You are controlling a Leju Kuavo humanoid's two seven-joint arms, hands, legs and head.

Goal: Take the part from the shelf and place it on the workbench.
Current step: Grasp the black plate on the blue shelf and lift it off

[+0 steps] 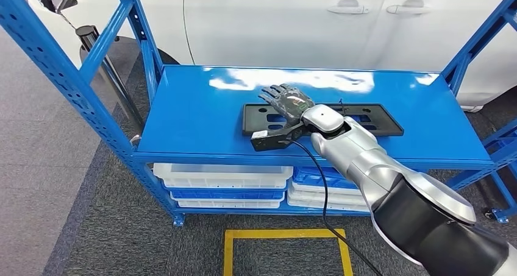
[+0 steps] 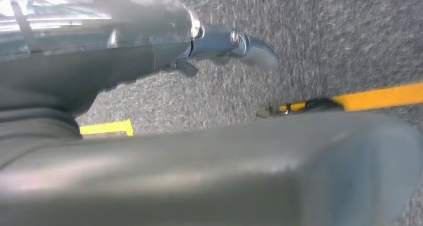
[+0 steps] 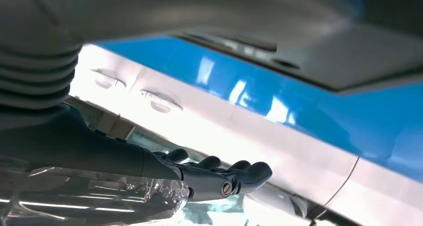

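Plainly the reach is the step in hand, not yet the lift; the right hand [image 1: 286, 102] hovers over the left part of the part [image 1: 378, 122], a flat black plate lying directly beneath its palm on the blue shelf [image 1: 201, 114]; its fingers [image 3: 239, 172] are spread and hold nothing; whether they touch the plate I cannot tell. Next, I judge, the fingers must close round the plate's edge before any lift toward the workbench; the left hand [image 2: 239, 44] hangs over grey floor, its state unclear.
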